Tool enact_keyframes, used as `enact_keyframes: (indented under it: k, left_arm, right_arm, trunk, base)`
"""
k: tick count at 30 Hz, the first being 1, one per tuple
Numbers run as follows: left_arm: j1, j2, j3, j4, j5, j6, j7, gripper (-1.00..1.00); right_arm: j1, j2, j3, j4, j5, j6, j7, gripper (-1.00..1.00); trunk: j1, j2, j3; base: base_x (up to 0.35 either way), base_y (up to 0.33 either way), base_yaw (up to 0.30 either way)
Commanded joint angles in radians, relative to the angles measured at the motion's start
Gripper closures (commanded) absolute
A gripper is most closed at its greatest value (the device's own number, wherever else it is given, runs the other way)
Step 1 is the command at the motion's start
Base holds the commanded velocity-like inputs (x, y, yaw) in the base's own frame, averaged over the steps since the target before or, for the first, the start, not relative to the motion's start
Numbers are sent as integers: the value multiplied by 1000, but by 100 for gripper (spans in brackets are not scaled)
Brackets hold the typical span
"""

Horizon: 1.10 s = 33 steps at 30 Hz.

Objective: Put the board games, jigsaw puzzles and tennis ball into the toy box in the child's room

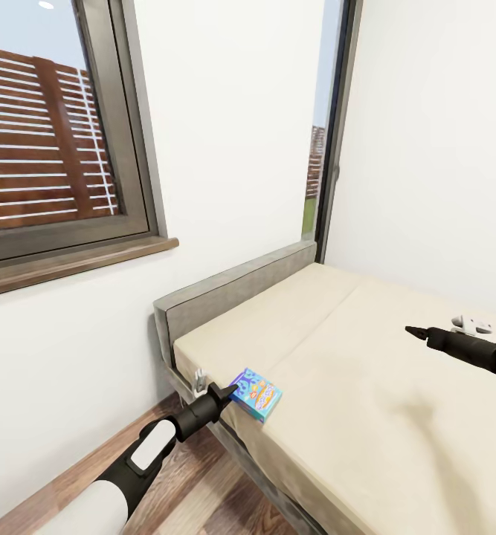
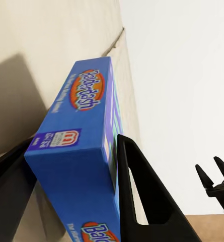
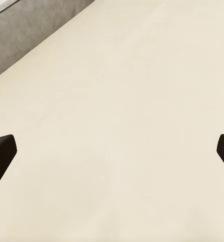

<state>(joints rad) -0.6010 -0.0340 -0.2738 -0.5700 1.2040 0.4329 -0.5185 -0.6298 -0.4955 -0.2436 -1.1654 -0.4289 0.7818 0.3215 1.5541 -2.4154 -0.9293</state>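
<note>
Board game [image 1: 256,394]: blue box, lower centre of the head frame, at the near edge of the bed [image 1: 396,416], pinched between the left gripper [image 1: 229,389] fingers [image 2: 142,196]. Left arm reaches up from the lower left. Right gripper [image 1: 415,331], centre right, hangs over bare beige mattress, fingers [image 3: 2,151] spread wide. White walls; window [image 1: 50,126] upper left; wood-plank floor [image 1: 210,490] below.
</note>
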Motion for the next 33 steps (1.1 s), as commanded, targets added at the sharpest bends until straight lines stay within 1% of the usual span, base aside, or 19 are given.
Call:
enact_keyframes:
  k: [1,12,17,21,23,24,25,27,28,29,31,32,33]
  left_arm:
    - [-1,0,-2,1,8,6,-1,100]
    - [0,0,-3,-4,9,4,-9,100]
    - [1,0,-5,-21,9,3,-12,100]
    - [2,-1,-9,-41,9,3,-12,100]
    - [4,-3,-22,-68,9,3,-12,100]
    - [7,-3,-35,-90,8,3,-9,100]
    - [7,-3,-35,-90,8,3,-9,100]
    - [12,-2,-69,-145,3,3,8,100]
    - [12,-2,-69,-145,3,3,8,100]
    - [18,0,-87,-177,-1,3,25,100]
    - [37,3,-116,-255,-13,3,78,100]
    - [37,3,-116,-255,-13,3,78,100]
    - [51,5,-126,-298,-19,3,114,100]
  right_arm:
    - [-1,0,-2,0,2,5,5,-100]
    - [-1,0,-2,0,2,5,6,-100]
    - [3,0,-2,-6,2,5,6,-100]
    - [29,0,-2,-35,2,5,7,-100]
    - [58,0,-2,-69,1,5,7,-100]
    - [74,0,-2,-86,1,5,7,-100]
    - [74,0,-2,-86,1,5,7,-100]
    - [104,0,-2,-118,-1,5,7,-100]
    - [104,0,-2,-118,-1,5,7,-100]
    - [115,0,-2,-131,-1,5,7,-100]
    - [133,3,-1,-151,-2,3,7,-100]
    - [133,3,-1,-151,-2,3,7,-100]
    - [140,5,-1,-158,-2,2,7,-100]
  trunk:
    - [0,0,-1]
    - [0,0,-1]
    - [0,0,-1]
    - [0,0,-1]
    - [0,0,-1]
    - [0,0,-1]
    - [0,0,-1]
    - [0,0,-1]
    - [0,0,-1]
    - [0,0,-1]
    - [0,0,-1]
    - [0,0,-1]
    - [0,0,-1]
  base:
    - [0,0,0]
    - [0,0,0]
    - [0,0,0]
    - [0,0,0]
    - [0,0,0]
    - [0,0,0]
    - [0,0,0]
    - [0,0,0]
    - [0,0,0]
    - [0,0,0]
    - [0,0,0]
    - [0,0,0]
    - [0,0,0]
